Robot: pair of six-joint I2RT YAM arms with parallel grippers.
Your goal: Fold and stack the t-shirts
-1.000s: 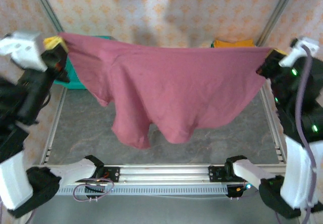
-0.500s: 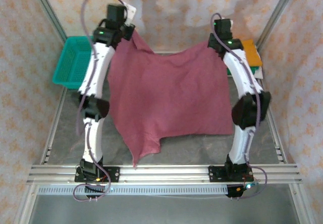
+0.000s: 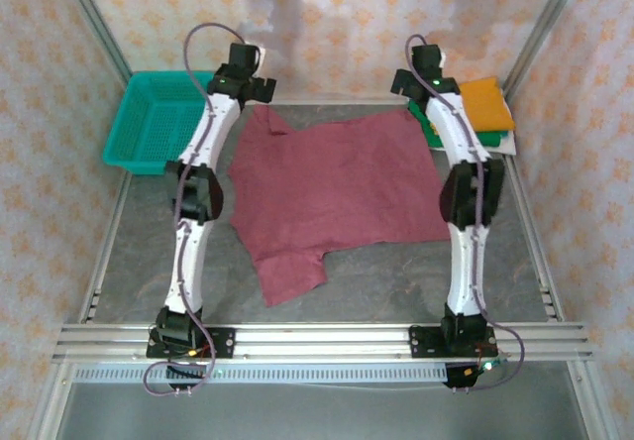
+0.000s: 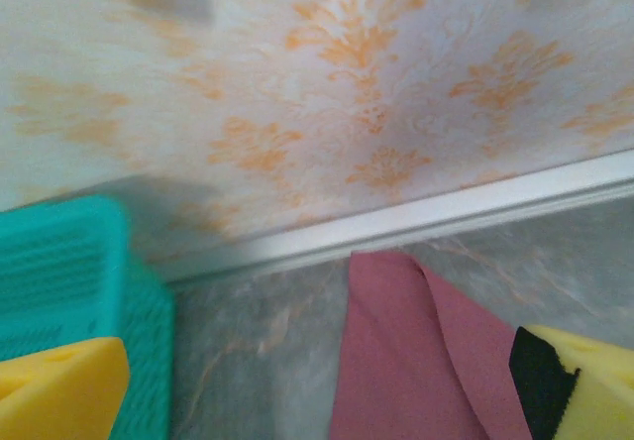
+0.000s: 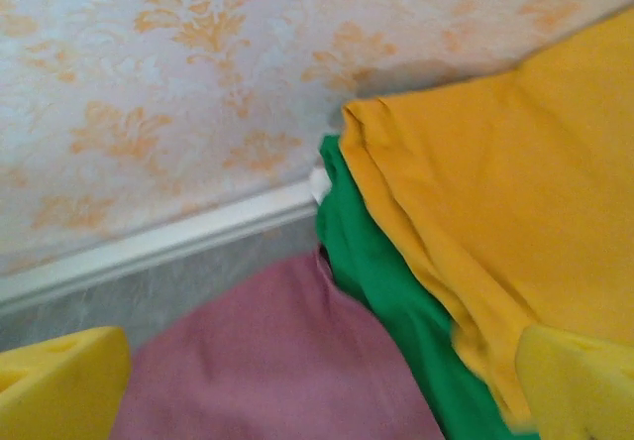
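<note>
The maroon t-shirt [image 3: 337, 187] is laid flat on the table [image 3: 396, 281], while the left gripper [image 4: 322, 371] and right gripper [image 5: 322, 356] are held wide open and empty over its far corners.

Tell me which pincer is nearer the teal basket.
Left. The left pincer hangs close beside the teal basket; the right pincer is far off, beside the orange t-shirt.

Grey table [image 3: 386, 281] carries maroon t-shirt [image 3: 337, 182], teal basket [image 3: 158, 123] and, apparently, a folded-shirt stack [image 3: 483, 103].
</note>
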